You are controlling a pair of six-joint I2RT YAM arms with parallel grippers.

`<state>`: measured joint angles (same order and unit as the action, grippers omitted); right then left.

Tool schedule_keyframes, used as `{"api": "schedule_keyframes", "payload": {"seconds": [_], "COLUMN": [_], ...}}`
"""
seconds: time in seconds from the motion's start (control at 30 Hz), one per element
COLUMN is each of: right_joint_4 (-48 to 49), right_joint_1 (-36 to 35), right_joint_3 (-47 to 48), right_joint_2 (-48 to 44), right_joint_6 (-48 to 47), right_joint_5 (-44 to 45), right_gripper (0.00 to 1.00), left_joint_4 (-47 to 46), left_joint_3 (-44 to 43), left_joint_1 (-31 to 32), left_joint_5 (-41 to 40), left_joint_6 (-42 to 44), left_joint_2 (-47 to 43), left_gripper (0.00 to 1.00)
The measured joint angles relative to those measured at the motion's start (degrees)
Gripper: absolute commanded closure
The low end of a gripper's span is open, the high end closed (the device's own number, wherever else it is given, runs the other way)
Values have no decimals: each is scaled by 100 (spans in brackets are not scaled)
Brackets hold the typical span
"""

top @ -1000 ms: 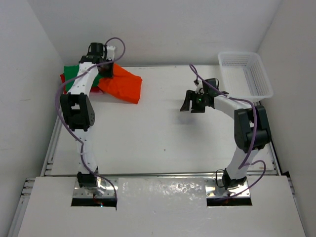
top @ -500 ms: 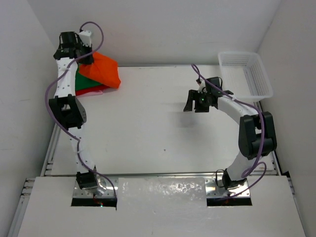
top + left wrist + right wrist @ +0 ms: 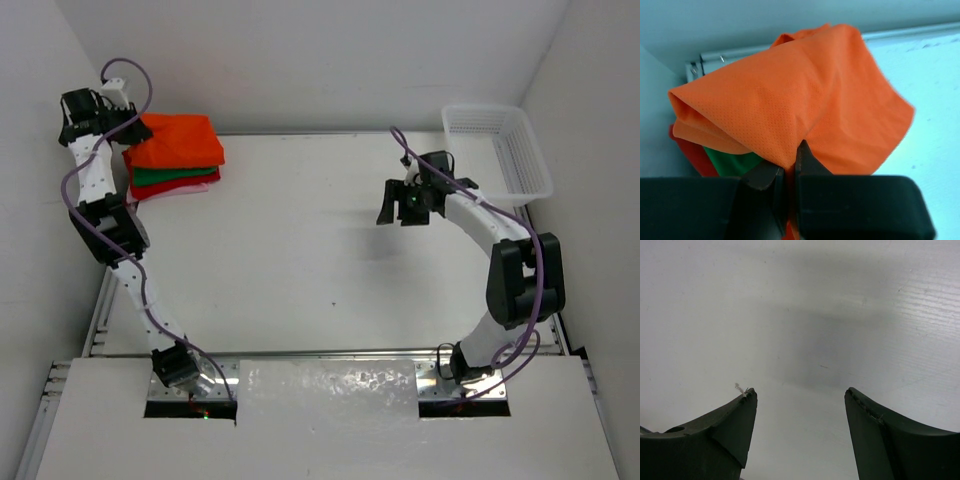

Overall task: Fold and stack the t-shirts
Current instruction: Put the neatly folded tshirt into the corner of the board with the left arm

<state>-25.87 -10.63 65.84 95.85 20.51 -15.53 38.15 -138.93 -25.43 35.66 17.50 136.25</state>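
At the far left corner of the bench (image 3: 300, 260) the t-shirts lie in a pile. The orange t-shirt (image 3: 805, 100) is on top, the green t-shirt (image 3: 735, 162) lies under it, and the red t-shirt (image 3: 690, 152) is below that (a pink one cannot be made out with any certainty). The left hand (image 3: 789, 160) is clenched on the orange t-shirt. Its two fingers are pinched tight on a fold at the cloth's left edge, and the wrist view shows the fabric rising from that pinch in a rounded hump. The rest of the orange cloth drapes over the green and red layers toward the far rail of the bench. The left arm reaches out past the bench's left edge, close to the side wall. The right hand (image 3: 800, 405) is released, its fingers spread wide with nothing between them. It hangs above bare bench surface right of the middle, well apart from the pile, and its shadow falls on the white top below. A white mesh basket (image 3: 530, 160) sits at the far right corner, near the right arm but not touching it.
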Motion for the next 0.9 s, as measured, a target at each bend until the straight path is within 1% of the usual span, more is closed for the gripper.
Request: {"api": "schedule_keyframes", "payload": {"seconds": [0.17, 0.2, 0.23, 0.3, 0.33, 0.43, 0.5, 0.63, 0.8, 0.9], "right_joint_4": [-83, -81, -81, -81, -83, -90, -105, -129, -129, -221], "right_joint_1": [0, 0, -2, -4, -7, -17, -39, -52, -74, -72], "right_joint_3": [304, 339, 361, 382, 393, 428, 439, 439, 415, 367], "right_joint_2": [28, 33, 33, 50, 70, 146, 179, 179, 140, 31], "right_joint_6": [-2, -2, -2, 0, 0, 0, 0, 0, 0, -17], "right_joint_5": [9, 7, 7, 4, 2, -2, -9, -44, -92, -31], "right_gripper": [31, 31, 31, 31, 31, 31, 31, 31, 30, 28], "left_joint_4": [-85, -81, -85, -52, -63, -125, -188, -363, -472, -479], "left_joint_3": [87, 138, 240, 472, 527, 586, 595, 717, 859, 859], "left_joint_1": [-205, -236, -282, -374, -417, -501, -516, -520, -531, -540], "left_joint_5": [24, 11, -24, -109, -157, -378, -555, -992, -1711, -2302], "left_joint_6": [-33, -33, -20, 52, 55, 22, -46, -251, -415, -422], "left_joint_2": [807, 876, 927, 938, 938, 925, 890, 675, 192, -181], "left_gripper": [100, 96, 80, 60, 41, 26, 12, 8, 8, 8]}}
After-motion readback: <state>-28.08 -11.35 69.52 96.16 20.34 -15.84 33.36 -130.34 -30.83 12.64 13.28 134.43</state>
